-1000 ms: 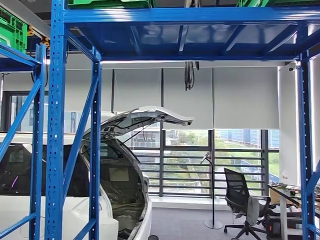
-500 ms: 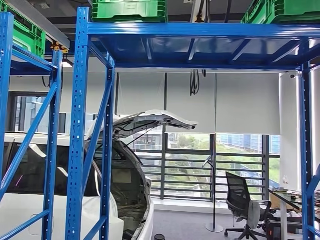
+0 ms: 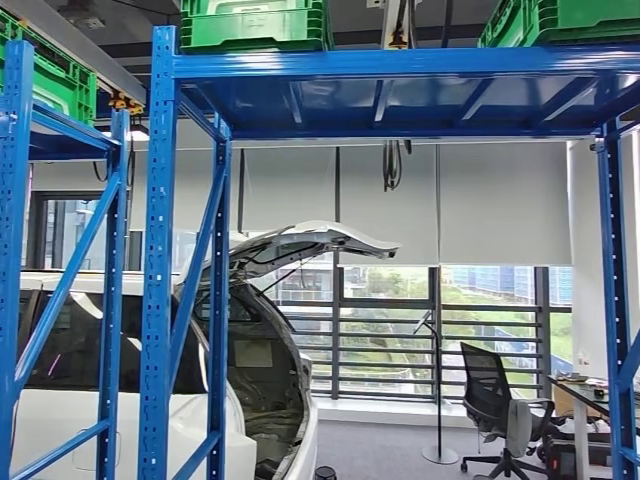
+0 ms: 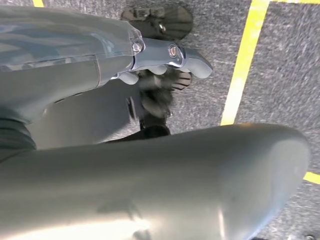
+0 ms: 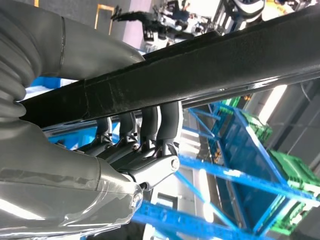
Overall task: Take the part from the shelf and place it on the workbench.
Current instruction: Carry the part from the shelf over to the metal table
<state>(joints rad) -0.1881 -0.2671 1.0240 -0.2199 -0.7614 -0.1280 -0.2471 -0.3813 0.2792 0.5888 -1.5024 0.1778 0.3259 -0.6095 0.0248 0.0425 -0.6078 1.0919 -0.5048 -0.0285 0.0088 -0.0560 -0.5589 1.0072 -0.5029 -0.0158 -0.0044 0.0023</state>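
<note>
The grey fingers (image 4: pixel 158 95) of the left hand (image 4: pixel 151 75) were stretched out past its grey cover, over grey speckled floor (image 4: pixel 279 75) crossed by a yellow painted line (image 4: pixel 241 65); I could not tell whether they closed on anything. The dark fingers (image 5: pixel 151 125) of the right hand (image 5: pixel 124 150) were wrapped around a long black bar-shaped part (image 5: pixel 211 65), which ran across them and well past them on both sides. Beyond those fingers stood a blue steel shelf (image 5: pixel 241 150) bearing a green plastic crate (image 5: pixel 298 175). From the head, the blue shelf (image 3: pixel 162 250) held green crates (image 3: pixel 256 25) on its top deck, with a white car (image 3: pixel 249 400), its tailgate raised, behind the uprights, and a black office chair (image 3: pixel 494 410) by the windows further right.
</note>
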